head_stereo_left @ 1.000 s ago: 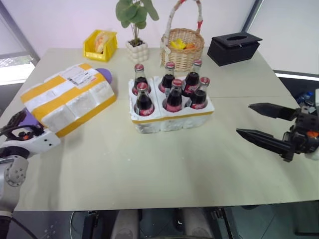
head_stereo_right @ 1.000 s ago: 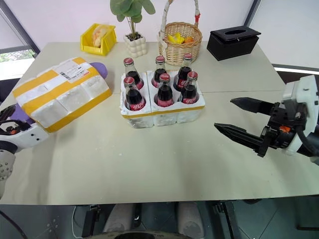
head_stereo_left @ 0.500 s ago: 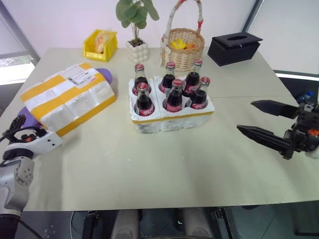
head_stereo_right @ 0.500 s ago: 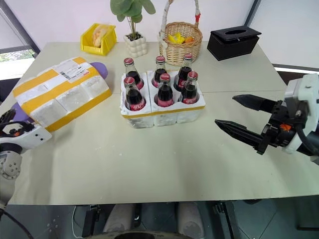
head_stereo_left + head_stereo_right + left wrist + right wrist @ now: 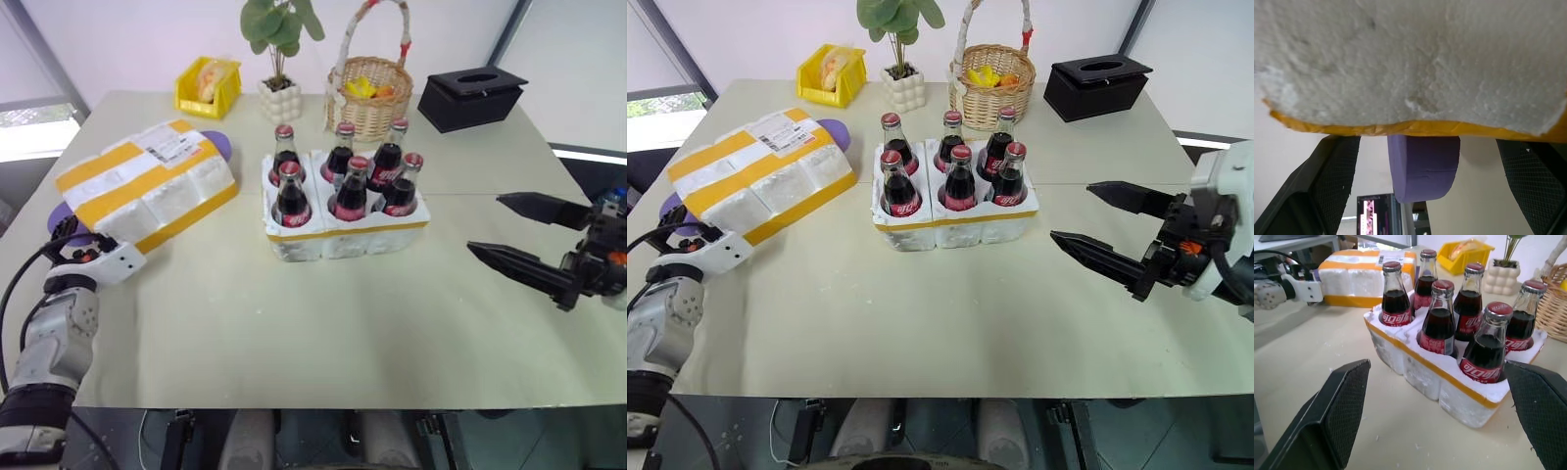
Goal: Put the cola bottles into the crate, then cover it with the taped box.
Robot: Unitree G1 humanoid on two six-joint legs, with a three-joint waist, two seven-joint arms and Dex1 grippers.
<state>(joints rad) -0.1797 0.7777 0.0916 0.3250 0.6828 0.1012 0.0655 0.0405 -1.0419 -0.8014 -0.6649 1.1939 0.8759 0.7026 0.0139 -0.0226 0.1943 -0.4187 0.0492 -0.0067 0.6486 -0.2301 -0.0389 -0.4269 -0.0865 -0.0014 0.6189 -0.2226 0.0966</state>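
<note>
Standing in the crate (image 5: pixel 950 220) mid-counter, six cola bottles (image 5: pixel 960 178) await the taped box (image 5: pixel 759 174), likely light, crumbly foam best held by its sides, both grippers' fingers open.

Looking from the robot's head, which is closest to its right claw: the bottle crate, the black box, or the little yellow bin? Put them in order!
From the right gripper:
1. The crate, mid-table, just to the gripper's left.
2. The black box, at the far edge on the right.
3. The yellow bin, far corner on the left.
</note>
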